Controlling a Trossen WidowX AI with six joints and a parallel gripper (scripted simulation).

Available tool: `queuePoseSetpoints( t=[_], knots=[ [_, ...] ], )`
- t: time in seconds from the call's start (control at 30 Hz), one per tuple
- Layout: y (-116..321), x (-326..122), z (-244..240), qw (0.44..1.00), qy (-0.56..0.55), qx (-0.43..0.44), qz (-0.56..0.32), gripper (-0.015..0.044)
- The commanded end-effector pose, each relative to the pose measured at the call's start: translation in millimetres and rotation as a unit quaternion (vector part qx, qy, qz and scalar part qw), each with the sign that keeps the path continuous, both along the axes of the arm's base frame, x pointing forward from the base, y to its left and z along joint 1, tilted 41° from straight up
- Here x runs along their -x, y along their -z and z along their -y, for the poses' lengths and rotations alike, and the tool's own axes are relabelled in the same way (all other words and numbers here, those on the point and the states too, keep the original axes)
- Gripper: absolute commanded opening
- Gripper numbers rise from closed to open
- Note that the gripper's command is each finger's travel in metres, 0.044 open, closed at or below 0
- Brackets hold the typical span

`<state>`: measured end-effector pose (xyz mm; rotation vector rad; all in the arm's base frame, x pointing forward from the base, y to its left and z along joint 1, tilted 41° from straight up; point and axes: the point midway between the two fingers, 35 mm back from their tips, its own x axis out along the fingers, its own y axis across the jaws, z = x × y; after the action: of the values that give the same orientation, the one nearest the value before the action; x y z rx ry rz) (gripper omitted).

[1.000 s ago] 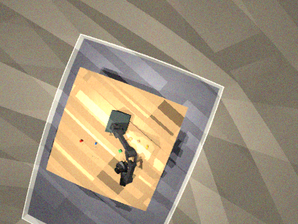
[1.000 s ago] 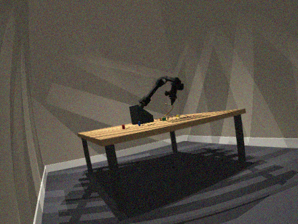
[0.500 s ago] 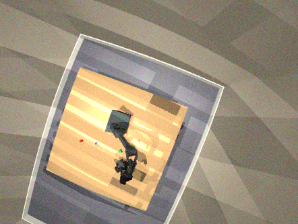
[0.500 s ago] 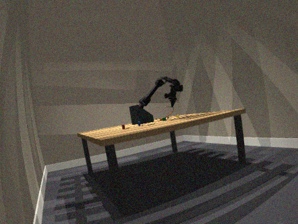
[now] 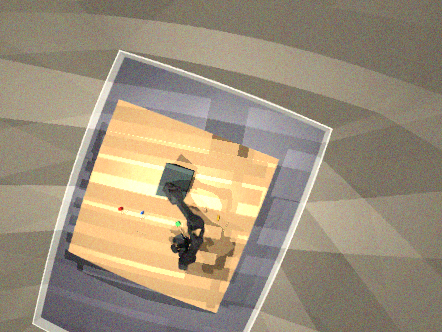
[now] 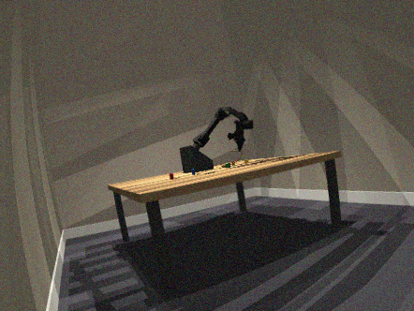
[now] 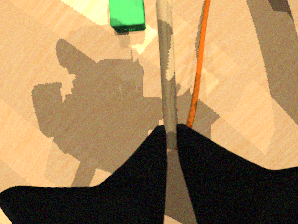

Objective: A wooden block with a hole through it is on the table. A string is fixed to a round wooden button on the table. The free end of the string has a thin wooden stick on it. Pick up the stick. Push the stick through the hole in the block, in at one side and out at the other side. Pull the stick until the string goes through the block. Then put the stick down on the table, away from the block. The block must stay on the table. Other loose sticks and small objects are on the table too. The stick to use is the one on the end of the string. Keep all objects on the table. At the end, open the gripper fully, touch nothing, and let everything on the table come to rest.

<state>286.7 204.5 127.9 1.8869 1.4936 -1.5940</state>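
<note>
My gripper (image 7: 170, 131) (image 6: 240, 149) is shut on the pale wooden stick (image 7: 168, 70) and holds it above the table. In the wrist view the stick runs from between the fingertips up past the top edge. The orange string (image 7: 200, 55) comes away beside the right fingertip and runs up out of that view. Its join to the stick is hidden by the fingers. The round button is out of the wrist view. I cannot make out the block's hole or tell the block for certain from the small objects in the top and exterior views.
A green block (image 7: 127, 14) (image 5: 178, 223) (image 6: 228, 165) lies on the table near the stick. A red object (image 5: 120, 208) (image 6: 171, 176) and a blue object (image 5: 142, 212) (image 6: 193, 171) lie farther off. A small yellow object (image 5: 218, 218) (image 6: 246, 161) lies on the arm's other side.
</note>
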Motion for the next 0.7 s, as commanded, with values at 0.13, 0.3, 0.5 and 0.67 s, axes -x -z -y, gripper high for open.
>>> queuePoseSetpoints(
  t=[0.13,0.3,0.5,0.67],
  knots=[
    [5,4,-6,1.000,0.012,-0.018,0.009,0.0000],
    [10,6,-10,0.999,0.017,-0.028,0.013,0.0000],
    [16,9,-14,0.999,0.023,-0.040,0.017,0.0000],
    [21,13,-17,0.998,0.028,-0.051,0.021,0.0000]
  ],
)
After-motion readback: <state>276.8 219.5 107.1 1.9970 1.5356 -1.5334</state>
